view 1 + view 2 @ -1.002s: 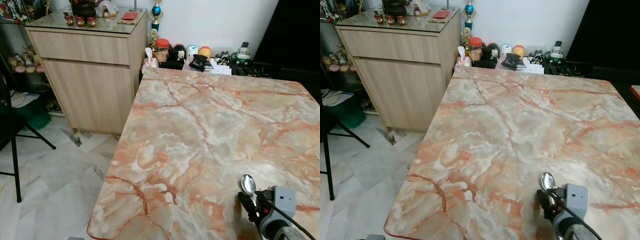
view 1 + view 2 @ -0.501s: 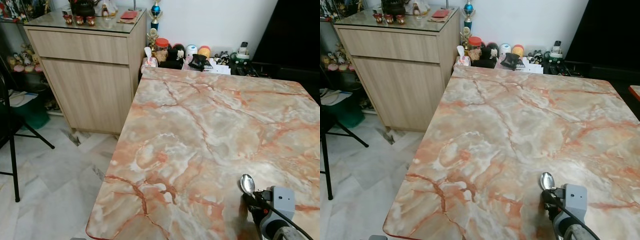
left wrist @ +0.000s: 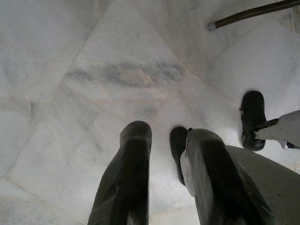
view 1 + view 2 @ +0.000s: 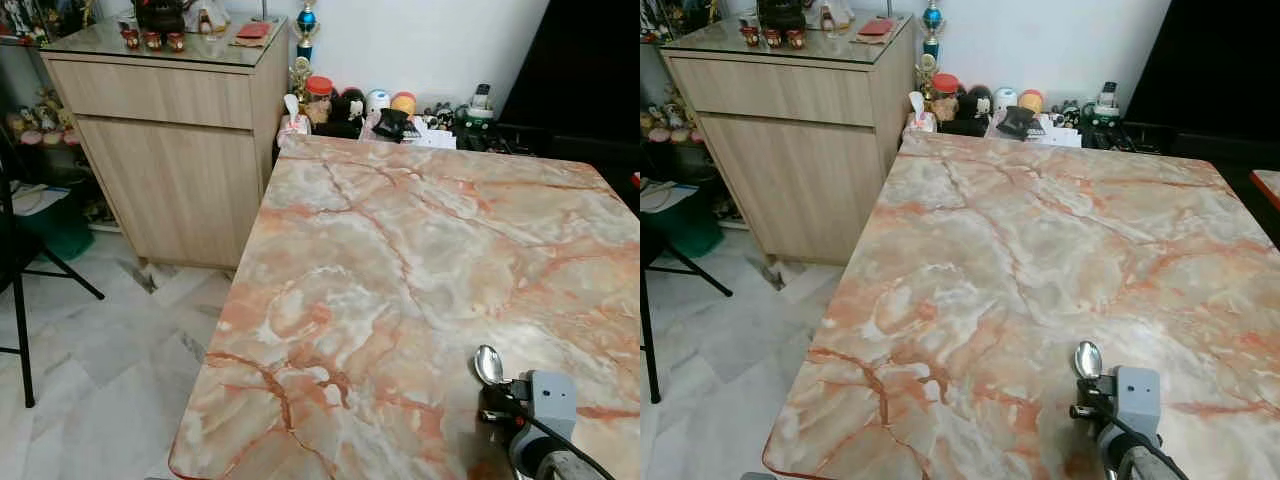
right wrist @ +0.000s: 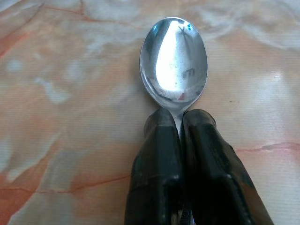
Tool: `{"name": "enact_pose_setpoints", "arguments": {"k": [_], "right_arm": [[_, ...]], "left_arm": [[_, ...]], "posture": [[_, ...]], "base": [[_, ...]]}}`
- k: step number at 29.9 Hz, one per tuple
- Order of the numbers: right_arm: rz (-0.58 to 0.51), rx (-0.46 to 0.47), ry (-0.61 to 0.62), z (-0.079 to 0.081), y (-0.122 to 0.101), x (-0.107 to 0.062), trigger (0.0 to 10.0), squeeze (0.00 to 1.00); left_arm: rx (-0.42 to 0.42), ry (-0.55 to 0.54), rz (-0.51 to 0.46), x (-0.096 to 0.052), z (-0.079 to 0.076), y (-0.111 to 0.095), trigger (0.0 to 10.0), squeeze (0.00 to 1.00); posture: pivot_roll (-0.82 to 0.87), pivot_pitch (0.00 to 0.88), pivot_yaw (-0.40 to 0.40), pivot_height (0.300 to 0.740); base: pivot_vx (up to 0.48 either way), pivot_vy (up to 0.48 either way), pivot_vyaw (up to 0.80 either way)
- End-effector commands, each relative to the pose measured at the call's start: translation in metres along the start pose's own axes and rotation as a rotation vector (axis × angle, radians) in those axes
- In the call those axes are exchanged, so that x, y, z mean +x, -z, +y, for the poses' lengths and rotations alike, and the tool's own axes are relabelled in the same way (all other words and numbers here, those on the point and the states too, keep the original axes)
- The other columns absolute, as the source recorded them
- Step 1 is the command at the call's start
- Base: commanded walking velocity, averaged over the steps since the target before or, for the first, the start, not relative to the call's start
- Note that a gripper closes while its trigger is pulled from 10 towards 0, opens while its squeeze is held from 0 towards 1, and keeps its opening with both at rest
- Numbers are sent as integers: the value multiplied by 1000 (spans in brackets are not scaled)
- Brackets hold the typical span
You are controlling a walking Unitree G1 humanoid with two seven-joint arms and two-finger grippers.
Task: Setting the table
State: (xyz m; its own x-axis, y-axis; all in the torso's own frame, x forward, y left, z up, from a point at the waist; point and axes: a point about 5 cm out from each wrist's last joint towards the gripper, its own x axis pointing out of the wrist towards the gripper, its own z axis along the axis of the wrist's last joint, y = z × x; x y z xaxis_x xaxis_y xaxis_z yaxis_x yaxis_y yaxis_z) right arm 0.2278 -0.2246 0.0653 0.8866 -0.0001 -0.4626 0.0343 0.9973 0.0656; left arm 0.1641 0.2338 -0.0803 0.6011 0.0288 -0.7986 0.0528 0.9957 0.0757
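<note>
A shiny metal spoon sits low over the marble table near its front right corner. My right gripper is shut on the spoon's neck, and the bowl sticks out past the black fingertips, facing up. The handle is partly hidden between the fingers. My left gripper hangs idle over the pale floor tiles, its two black fingers a little apart with nothing between them.
A wooden sideboard stands beyond the table's left edge. Small jars, toys and a tissue box line the table's far edge. A black chair frame stands on the floor at the left.
The camera has shifted slightly. My right gripper has stayed in place, still holding the spoon over the same corner of the table.
</note>
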Motion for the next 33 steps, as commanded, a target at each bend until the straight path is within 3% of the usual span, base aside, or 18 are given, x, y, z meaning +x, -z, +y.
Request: {"name": "enact_pose_setpoints", "arguments": {"k": [1, 15, 16, 17, 18, 21, 26, 29, 33], "right_arm": [[72, 3, -42, 9, 15, 2, 0, 0], [44, -51, -24, 12, 11, 6, 0, 0], [34, -57, -17, 11, 9, 7, 3373, 0], [23, -65, -5, 11, 7, 7, 9137, 0], [13, -74, 6, 10, 5, 7, 10000, 0], [-34, -116, 42, 7, -3, 8, 10000, 0], [-266, -115, 165, 0, -39, 7, 10000, 0], [-304, -162, 175, 1, -50, 8, 10000, 0], [-450, -156, 138, 8, -92, 12, 10000, 0]], "left_arm": [[0, 5, 41, -2, 0, 8, 10000, 0], [4, 12, 54, -1, -4, 10, 10000, 0], [4, 12, 55, -1, -4, 10, 10000, 0], [3, 12, 56, -1, -4, 10, 10000, 0], [3, 12, 56, -1, -4, 11, 10000, 0], [1, 11, 59, -1, -4, 11, 10000, 0], [-7, 7, 58, -1, -4, 11, 10000, 0], [-8, 5, 58, -1, -4, 10, 10000, 0], [-10, 4, 49, 1, -6, 4, 10000, 0]], "posture": [[45, 70, -44, 740], [46, 89, -49, 740], [46, 91, -49, 740], [46, 91, -49, 740], [47, 94, -49, 740], [45, 95, -49, 740], [43, 96, -50, 740], [41, 87, -48, 740], [26, 67, -47, 740]], "base": [[0, 0, 0], [0, 0, 0], [0, 0, 0], [0, 0, 0], [0, 0, 0], [0, 0, 0], [0, 0, 0], [0, 0, 0], [0, 0, 0]]}}
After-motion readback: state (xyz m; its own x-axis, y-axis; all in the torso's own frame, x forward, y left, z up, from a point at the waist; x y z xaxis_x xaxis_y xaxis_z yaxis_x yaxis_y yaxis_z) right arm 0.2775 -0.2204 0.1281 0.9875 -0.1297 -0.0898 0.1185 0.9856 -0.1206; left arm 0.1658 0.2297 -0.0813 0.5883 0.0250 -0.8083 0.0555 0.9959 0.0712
